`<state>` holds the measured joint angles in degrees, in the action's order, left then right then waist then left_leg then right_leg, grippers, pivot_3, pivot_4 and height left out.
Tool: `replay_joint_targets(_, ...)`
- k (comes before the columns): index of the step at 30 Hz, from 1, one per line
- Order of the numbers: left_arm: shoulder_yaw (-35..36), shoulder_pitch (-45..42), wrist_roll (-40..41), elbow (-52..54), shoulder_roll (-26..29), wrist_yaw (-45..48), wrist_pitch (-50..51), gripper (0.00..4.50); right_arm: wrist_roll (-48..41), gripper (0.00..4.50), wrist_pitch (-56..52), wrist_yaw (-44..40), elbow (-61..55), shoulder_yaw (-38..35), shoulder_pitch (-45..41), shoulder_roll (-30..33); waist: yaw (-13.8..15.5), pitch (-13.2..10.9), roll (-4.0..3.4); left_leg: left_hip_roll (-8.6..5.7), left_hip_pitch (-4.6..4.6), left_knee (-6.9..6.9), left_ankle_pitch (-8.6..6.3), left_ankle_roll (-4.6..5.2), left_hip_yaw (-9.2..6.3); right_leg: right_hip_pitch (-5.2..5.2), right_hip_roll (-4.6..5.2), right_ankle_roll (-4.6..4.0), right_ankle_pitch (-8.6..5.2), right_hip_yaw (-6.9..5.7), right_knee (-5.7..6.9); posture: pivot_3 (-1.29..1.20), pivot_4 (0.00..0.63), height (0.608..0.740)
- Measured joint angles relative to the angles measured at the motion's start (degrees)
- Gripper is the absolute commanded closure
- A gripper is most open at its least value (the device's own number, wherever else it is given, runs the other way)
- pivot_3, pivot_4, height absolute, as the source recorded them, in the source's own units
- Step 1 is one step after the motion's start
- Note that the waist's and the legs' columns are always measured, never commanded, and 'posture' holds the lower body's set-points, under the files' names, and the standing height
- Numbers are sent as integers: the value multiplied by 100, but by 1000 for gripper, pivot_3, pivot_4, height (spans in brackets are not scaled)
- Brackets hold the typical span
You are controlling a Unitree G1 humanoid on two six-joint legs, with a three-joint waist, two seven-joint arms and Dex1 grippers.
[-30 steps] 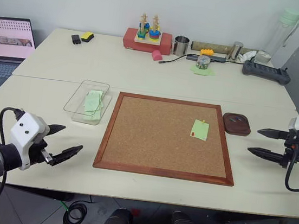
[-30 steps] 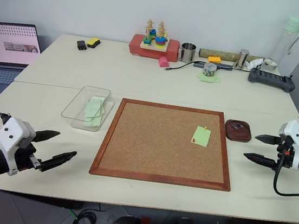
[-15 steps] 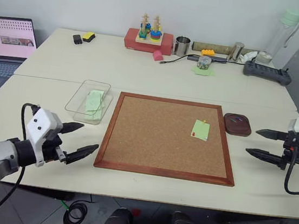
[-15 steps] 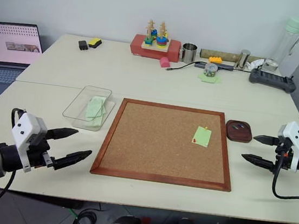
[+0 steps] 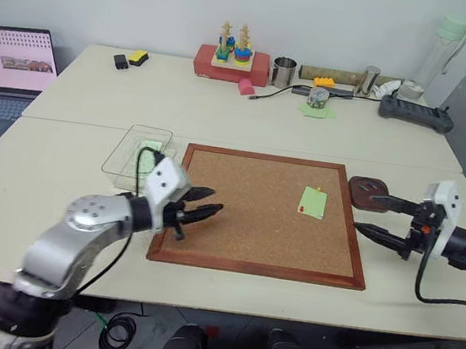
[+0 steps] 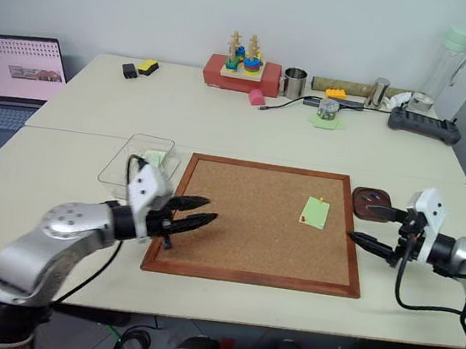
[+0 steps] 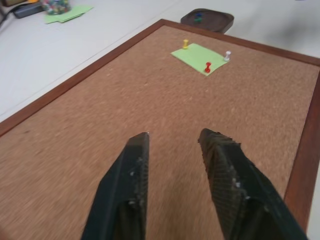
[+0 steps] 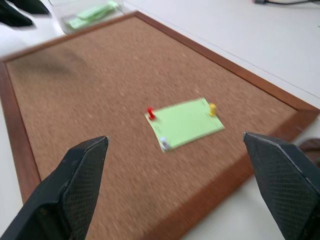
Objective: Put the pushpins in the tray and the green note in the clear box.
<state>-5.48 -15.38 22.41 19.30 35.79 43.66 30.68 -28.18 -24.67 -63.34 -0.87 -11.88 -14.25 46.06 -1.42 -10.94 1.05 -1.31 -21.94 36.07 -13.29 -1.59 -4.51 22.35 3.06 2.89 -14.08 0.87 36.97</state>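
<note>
The green note (image 5: 312, 202) lies on the right part of the cork board (image 5: 242, 235). A red pushpin (image 7: 207, 66), a yellow one (image 7: 185, 43) and a white one (image 7: 227, 55) stand in its edges. The dark brown tray (image 5: 369, 193) sits just off the board's right edge with small pins in it. The clear box (image 5: 129, 157) stands left of the board and holds green papers; my left arm partly covers it. My left gripper (image 5: 216, 201) hovers over the board's left part, fingers narrowly open and empty. My right gripper (image 5: 365, 211) is wide open at the board's right edge, beside the tray, pointing at the note.
A laptop (image 5: 13, 58) is at the far left. Along the table's back edge stand a ring-stacking toy on a red base (image 5: 231, 55), a metal cup (image 5: 282, 70), a small jar on green papers (image 5: 316, 100), a black controller (image 5: 415, 112) and a tall bottle (image 5: 439, 55).
My left gripper swung right from the table's front left onto the board's left part, and its fingers narrowed. My right gripper moved left to the board's right edge, still wide open.
</note>
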Motion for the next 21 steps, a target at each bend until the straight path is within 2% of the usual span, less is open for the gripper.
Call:
replay_joint_targets(5,-686,-496,-564,-1088,-749,-17,-643,4382,66,0,16,269,85,379,-374,-427,-10,0,1,-1,0,3,0,0,2,-1,-1,3,4,1,-2,0,150,740)
replay_joint_targets(6,-744,-583,-652,-1329,-863,-26,-778,4454,128,0,43,343,204,439,-509,-550,-14,0,1,-2,1,3,0,0,3,-1,-2,1,5,2,-1,0,150,740)
replay_joint_targets(9,-873,-838,-904,-2128,-1289,-49,-1236,4454,453,0,344,625,832,676,-996,-1025,-16,1,2,-7,2,4,1,0,2,-1,-2,-5,9,0,1,0,150,740)
replay_joint_targets(13,-927,-905,-1098,-2845,-1540,-21,-1633,4454,924,0,832,942,1728,923,-1420,-1381,-16,1,1,-7,-3,2,1,0,2,4,0,-21,20,1,1,0,150,740)
replay_joint_targets(17,-926,-971,-1233,-3148,-1614,68,-1970,4454,1368,0,1203,1335,2616,1070,-1914,-1586,-16,3,-2,-9,3,2,1,0,0,1,1,-22,22,0,4,0,150,740)
replay_joint_targets(21,-911,-978,-1242,-3198,-1660,96,-1995,4454,1590,0,1618,1384,3215,1123,-2098,-1721,-17,6,-2,-7,6,3,2,0,-1,-4,0,-21,21,0,5,0,150,740)
